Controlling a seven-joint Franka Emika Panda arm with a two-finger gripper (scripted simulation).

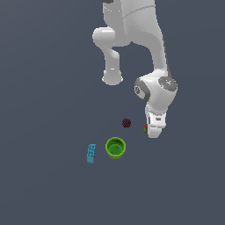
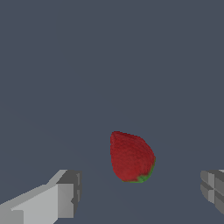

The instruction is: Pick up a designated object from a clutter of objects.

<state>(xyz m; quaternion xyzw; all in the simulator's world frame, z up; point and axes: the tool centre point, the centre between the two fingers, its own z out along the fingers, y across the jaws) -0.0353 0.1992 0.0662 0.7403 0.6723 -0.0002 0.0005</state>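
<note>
The red strawberry (image 2: 131,157) with a green leafy tip lies on the grey floor between my two fingertips in the wrist view. Only a sliver of it (image 1: 145,128) shows in the exterior view, beside my hand. My gripper (image 2: 140,192) is open, with one finger (image 2: 65,197) on each side of the strawberry and clear gaps to it. In the exterior view the gripper (image 1: 153,132) hangs low over the floor. The dark maroon bumpy ball (image 1: 126,123), the bright green cup (image 1: 115,147) and the cyan studded brick (image 1: 91,153) lie to the exterior view's left of it.
The white arm (image 1: 132,39) reaches down from the top of the exterior view. The floor is plain dark grey all round.
</note>
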